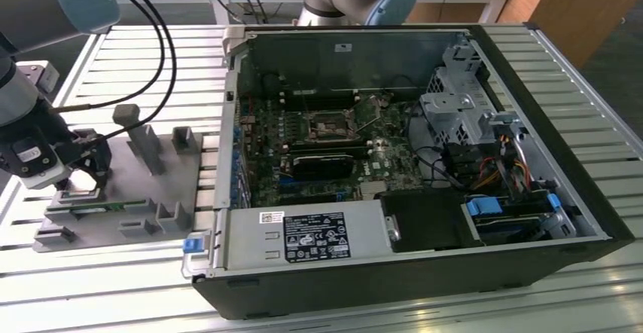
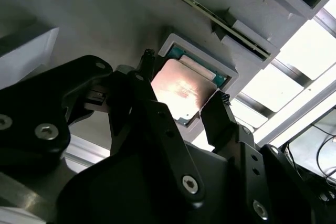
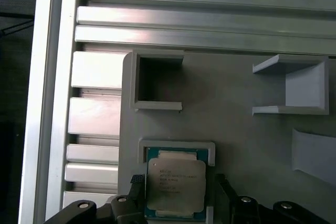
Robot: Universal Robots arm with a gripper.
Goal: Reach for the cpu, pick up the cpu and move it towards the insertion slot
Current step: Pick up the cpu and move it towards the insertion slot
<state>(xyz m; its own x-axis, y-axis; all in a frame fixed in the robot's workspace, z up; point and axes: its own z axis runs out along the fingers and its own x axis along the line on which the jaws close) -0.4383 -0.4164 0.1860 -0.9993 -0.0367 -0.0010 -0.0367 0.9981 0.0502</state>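
Cpu (image 3: 176, 184): light, rigid, fragile chip, recessed near edge of grey fixture (image 3: 236, 129); take by opposite side edges. Gripper (image 2: 184, 77): jaws wide, straddling it.

Pincer (image 3: 177, 179): body cut off by frame edge in first wrist view. Chip (image 2: 181, 85): corner nearest pincer body hidden behind finger in second wrist view. Finger-chip contact: cannot tell. Socket (image 1: 329, 124), well away from pincer: detail too small, exterior view.

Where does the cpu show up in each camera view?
Exterior view: beneath the gripper, at the exterior view's left.
First wrist view: the cpu lies in a square recess between the open fingers.
Second wrist view: the cpu in that recess, a finger at either side.
Shared landmark: the grey fixture.
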